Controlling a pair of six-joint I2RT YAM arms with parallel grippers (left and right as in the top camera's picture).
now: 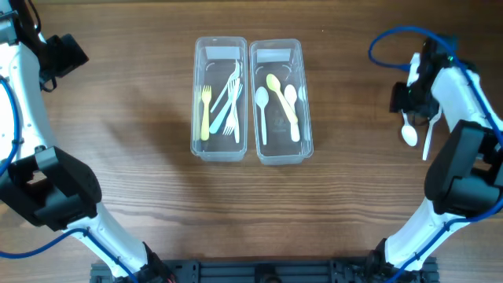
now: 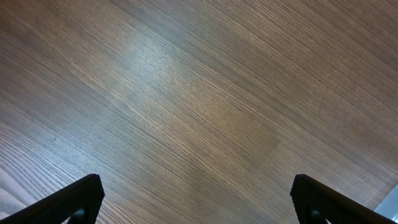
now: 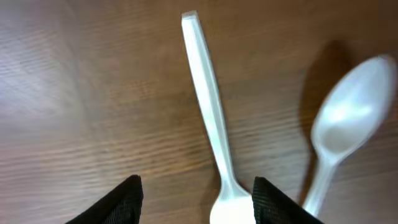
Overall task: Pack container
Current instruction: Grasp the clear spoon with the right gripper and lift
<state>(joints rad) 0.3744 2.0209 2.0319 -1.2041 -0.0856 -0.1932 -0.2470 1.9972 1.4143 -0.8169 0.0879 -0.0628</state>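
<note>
Two clear containers stand side by side mid-table. The left container [image 1: 220, 149] holds yellow and white forks, the right container [image 1: 280, 153] holds yellow and white spoons. Two white utensils lie on the wood at the far right: a spoon [image 1: 409, 134] and a thin one [image 1: 429, 135]. My right gripper [image 1: 410, 106] hovers over them, open. In the right wrist view its fingers [image 3: 199, 202] straddle the head of one white utensil [image 3: 208, 106], with the other white spoon [image 3: 349, 118] to the right. My left gripper [image 1: 61, 53] is open and empty [image 2: 199, 199] at the far left.
Only wood-grain table [image 2: 199, 93] lies below the left gripper. A blue cable [image 1: 385, 39] loops above the right arm. Both arm bases stand at the table's front edge.
</note>
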